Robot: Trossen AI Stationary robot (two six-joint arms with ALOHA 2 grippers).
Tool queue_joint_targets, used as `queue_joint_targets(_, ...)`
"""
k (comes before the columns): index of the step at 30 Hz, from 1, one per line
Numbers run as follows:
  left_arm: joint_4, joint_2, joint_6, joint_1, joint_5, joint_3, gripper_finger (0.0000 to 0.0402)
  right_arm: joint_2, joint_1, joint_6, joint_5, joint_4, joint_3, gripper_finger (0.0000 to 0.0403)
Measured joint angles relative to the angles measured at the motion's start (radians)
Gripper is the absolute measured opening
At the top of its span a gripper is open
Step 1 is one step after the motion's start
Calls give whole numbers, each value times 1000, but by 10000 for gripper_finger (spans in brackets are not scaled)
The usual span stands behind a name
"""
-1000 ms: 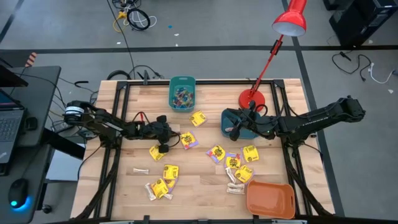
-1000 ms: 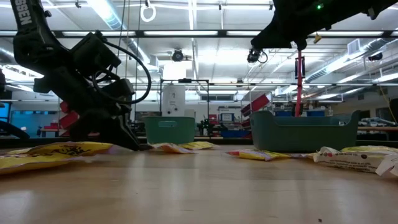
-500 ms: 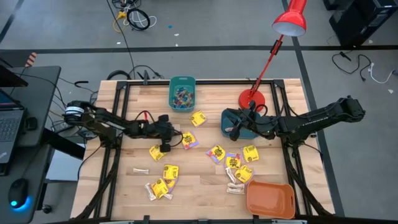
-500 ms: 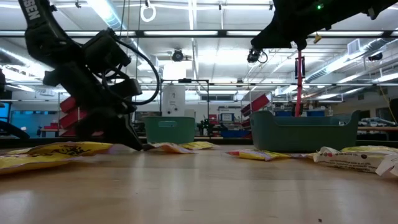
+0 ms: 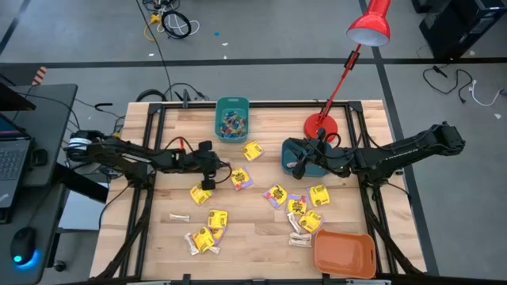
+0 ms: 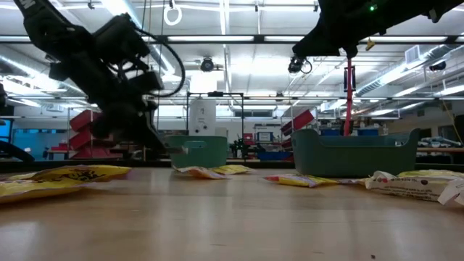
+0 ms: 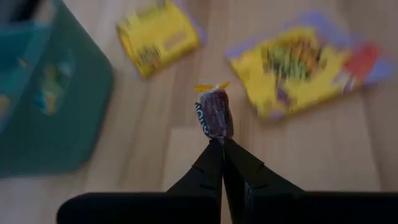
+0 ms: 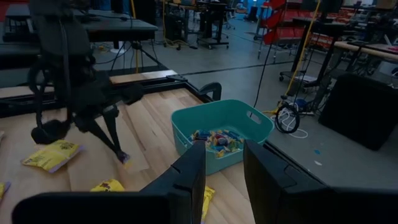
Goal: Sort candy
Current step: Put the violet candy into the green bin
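Observation:
My left gripper (image 7: pixel 222 140) is shut on a small dark purple wrapped sweet (image 7: pixel 214 112) with a yellow twisted end, above the table between the yellow packets. It also shows in the high view (image 5: pixel 212 181). Yellow square packets (image 5: pixel 277 194) and pale stick pieces (image 5: pixel 179 216) lie flat across the table's middle and near side. A teal bin (image 5: pixel 232 119) at the far edge holds tiny coloured pieces. My right gripper (image 8: pixel 224 168) is open and empty, above a dark teal bin (image 5: pixel 305 158). My left gripper pinches the sweet's end nearest the fingers (image 7: pixel 216 134) between its two fingertips. The fingers slant down at it from the table's left side. The rest of the sweet sticks out past the fingertips, lifted clear of the table.
An orange bin (image 5: pixel 344 252) stands at the near right corner. A red desk lamp has its base (image 5: pixel 321 123) at the far right, its arm reaching out past the table's far edge. Bare wood shows at the near middle (image 5: pixel 253 237). Two yellow packets (image 7: pixel 158 34) (image 7: pixel 305 68) lie under the left gripper.
My left gripper has risen off the table with the sweet, now shut on it, and has moved a little toward the far teal bin. The packets on the table lie as before.

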Motion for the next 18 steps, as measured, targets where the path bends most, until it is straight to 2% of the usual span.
queue_joint_targets(6, -5, -139, 17, 0, -1, 0, 10, 0, 0, 0, 0, 0, 0, 95)
queue_joint_targets(10, 56, -221, 47, 0, -47, 1, 9, 0, 0, -3, 0, 0, 0, 94)
queue_joint_targets(14, 128, -273, 104, 10, -74, 4, 9, 0, 0, -7, 0, 2, 0, 95)
queue_joint_targets(18, 112, -276, 170, 33, -74, 64, 9, 0, 0, -11, 0, 6, 0, 94)
